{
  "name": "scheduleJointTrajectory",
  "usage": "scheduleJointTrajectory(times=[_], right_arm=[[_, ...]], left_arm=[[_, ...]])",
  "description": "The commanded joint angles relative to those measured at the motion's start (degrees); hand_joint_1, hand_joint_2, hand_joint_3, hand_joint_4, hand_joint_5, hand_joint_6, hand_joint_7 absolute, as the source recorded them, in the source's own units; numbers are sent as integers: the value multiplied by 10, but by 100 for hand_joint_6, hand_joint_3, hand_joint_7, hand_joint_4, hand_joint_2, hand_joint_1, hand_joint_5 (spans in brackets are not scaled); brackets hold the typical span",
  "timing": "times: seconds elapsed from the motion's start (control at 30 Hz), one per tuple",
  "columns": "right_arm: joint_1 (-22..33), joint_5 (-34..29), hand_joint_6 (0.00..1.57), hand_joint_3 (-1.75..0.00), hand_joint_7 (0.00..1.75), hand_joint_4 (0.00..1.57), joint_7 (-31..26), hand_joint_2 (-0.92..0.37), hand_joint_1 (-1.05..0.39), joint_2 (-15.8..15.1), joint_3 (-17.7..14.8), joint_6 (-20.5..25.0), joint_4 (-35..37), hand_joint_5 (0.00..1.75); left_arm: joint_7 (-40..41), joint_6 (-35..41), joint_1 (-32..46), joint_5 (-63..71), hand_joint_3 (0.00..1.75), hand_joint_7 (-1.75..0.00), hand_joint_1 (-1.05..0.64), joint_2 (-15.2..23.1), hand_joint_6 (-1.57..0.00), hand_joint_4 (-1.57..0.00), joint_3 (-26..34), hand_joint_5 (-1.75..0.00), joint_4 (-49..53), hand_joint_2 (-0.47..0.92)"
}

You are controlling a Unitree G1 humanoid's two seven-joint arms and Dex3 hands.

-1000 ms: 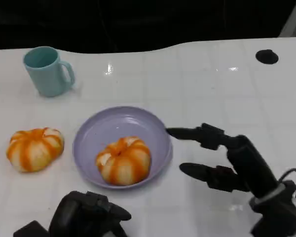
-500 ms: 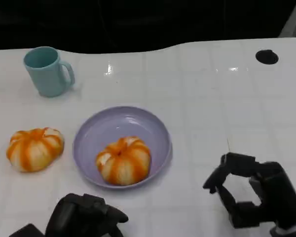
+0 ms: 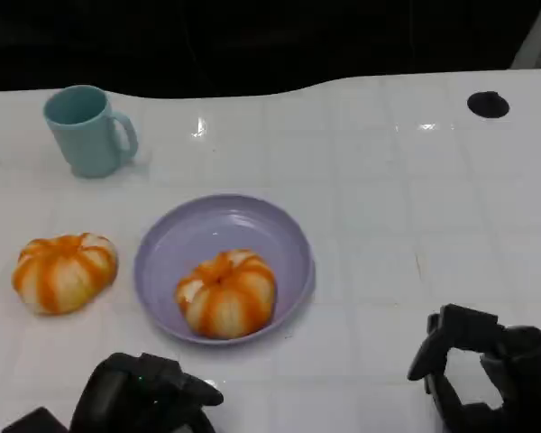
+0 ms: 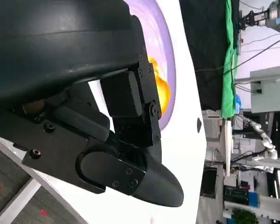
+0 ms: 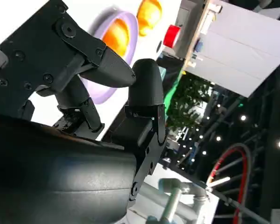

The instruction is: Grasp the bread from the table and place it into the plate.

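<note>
An orange-and-white striped bread roll (image 3: 226,293) sits inside the lavender plate (image 3: 224,268), toward the plate's near rim, on the white tiled bench (image 3: 388,180). A second, matching roll (image 3: 63,271) lies on the bare bench just off the plate's left side, apart from its rim. Beyond that roll, toward the far left of the bench, a pale blue mug (image 3: 88,130) stands upright with its handle turned toward the plate. A small black disc (image 3: 488,104) rests near the bench's far right edge.

At the near edge, the robot's left hand (image 3: 144,395) hangs low in front of the plate, its fingers curled in around nothing. The right hand (image 3: 487,374) is at the lower right, well apart from the plate, its fingers likewise bent inward and holding nothing. The left wrist view looks past the black fingers (image 4: 130,107) to the plate's rim and the roll in it; the right wrist view shows the curled fingers (image 5: 107,65) against plate and roll.
</note>
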Motion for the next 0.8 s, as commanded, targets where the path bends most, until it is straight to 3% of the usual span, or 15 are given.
scheduleJointTrajectory(times=[0.03,0.8], right_arm=[[5,-9,82,-156,153,90,-5,-26,-15,11,-9,-4,5,175],[5,-4,86,-151,140,89,13,-27,-17,20,-19,1,26,168]], left_arm=[[-13,4,-3,-13,0,-20,-105,18,-157,-140,11,-83,3,91],[-16,8,-4,-18,3,-21,-105,14,-157,-140,19,-83,3,92]])
